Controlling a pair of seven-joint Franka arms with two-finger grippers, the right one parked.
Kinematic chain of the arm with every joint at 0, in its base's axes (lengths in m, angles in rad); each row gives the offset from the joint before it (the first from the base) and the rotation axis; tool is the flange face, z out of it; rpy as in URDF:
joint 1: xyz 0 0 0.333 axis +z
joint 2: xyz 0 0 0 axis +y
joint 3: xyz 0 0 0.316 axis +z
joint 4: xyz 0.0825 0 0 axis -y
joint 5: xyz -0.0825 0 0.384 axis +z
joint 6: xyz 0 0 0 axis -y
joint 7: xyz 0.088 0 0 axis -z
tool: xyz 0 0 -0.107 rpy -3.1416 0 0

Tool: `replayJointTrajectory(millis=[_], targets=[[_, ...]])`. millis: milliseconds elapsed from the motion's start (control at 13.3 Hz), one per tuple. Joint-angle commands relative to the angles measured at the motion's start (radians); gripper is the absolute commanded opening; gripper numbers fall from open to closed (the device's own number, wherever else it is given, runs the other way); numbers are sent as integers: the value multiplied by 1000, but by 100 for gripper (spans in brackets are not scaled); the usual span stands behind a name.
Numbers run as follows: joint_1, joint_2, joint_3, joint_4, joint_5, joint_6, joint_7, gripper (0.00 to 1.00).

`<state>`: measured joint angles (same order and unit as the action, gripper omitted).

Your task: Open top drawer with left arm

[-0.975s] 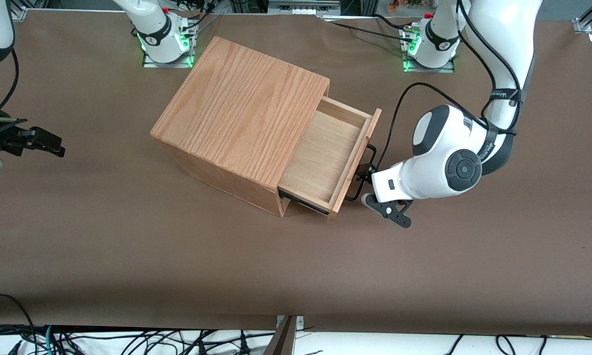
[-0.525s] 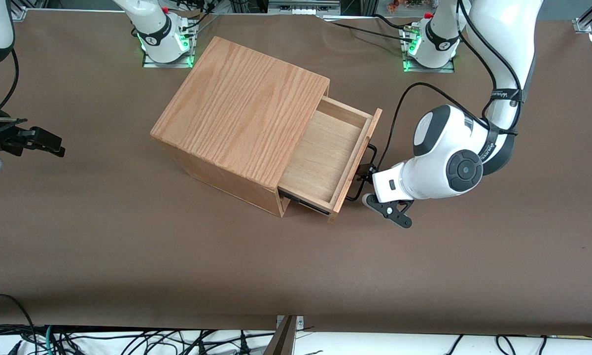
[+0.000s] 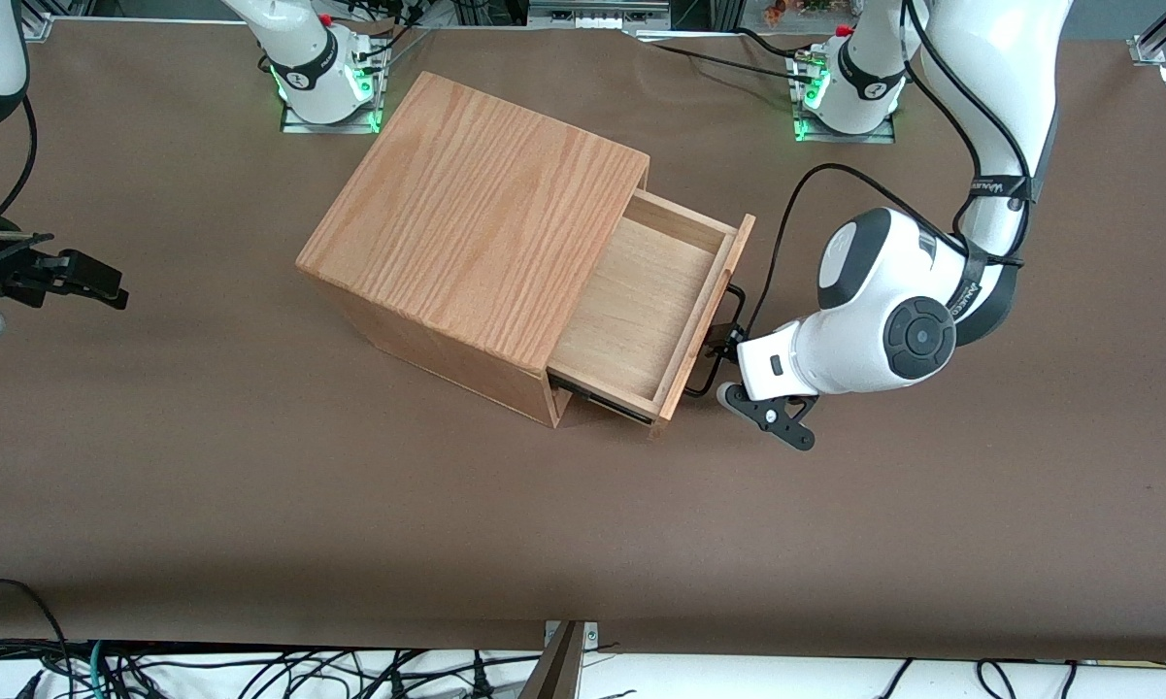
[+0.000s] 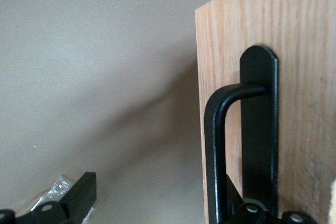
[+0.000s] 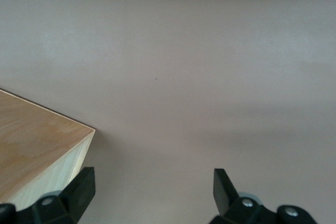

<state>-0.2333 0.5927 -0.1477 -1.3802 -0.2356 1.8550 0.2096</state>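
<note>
**Top drawer drawn out of the oak-grain box, gripper at its handle**

The top drawer (image 3: 646, 306), a shallow light-wood tray with a pale plywood floor, is seen pulled well out of the large oak-grain box body (image 3: 476, 209), which stands on the brown table covering (image 3: 252, 485). The drawer's inside is fully exposed from above. A long thin black wire bar handle (image 4: 215, 145) is fixed to the drawer front through a flat black mounting plate (image 4: 259, 129). The big white left arm (image 3: 883, 311), with round dark-grey joint caps and a black cable, is bent down toward the working arm's end of the drawer front. Its black two-finger gripper (image 3: 721, 345) is placed at the handle. The handle is not clasped. The drawer is set at a slant on the table, its front turned toward the working arm.
</note>
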Motion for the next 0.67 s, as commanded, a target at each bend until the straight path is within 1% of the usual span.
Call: replayJointTrajectory(millis=[0,75,225,300,600], targets=[[14,-7,-1,18,-10,-16,45,100],[14,-8,-1,18,-13,-16,45,100],[19,-13,-3,18,-54,-20,45,100],[19,-22,-1,18,-62,-26,45,100],[20,-40,-1,40,-62,-83,39,100]])
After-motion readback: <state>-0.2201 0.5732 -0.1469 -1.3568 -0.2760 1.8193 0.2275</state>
